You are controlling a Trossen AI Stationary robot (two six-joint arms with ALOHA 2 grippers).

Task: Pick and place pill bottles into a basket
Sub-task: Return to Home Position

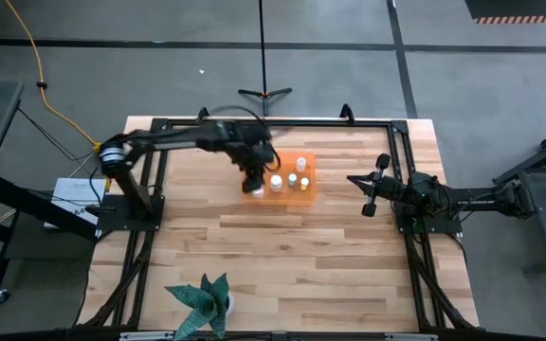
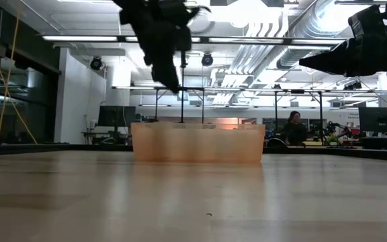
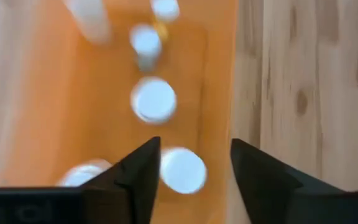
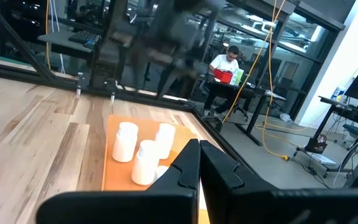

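The translucent orange basket (image 1: 286, 161) stands on the far middle of the table; it also shows in the low view (image 2: 197, 142) and the right wrist view (image 4: 114, 171). Several white pill bottles (image 1: 292, 178) stand inside it on their bases, seen from above in the left wrist view (image 3: 153, 98). My left gripper (image 3: 194, 146) is open and empty above the basket's left end (image 1: 254, 178), clear of its rim (image 2: 173, 84). One bottle (image 3: 182, 169) stands below, between its fingers. My right gripper (image 1: 370, 188) is shut and empty, right of the basket.
A white pot with a green spiky plant (image 1: 202, 301) stands at the table's near edge, left of centre. Black frame rails (image 1: 401, 170) run along the table's sides. A person (image 4: 225, 65) sits at a desk in the room beyond the table.
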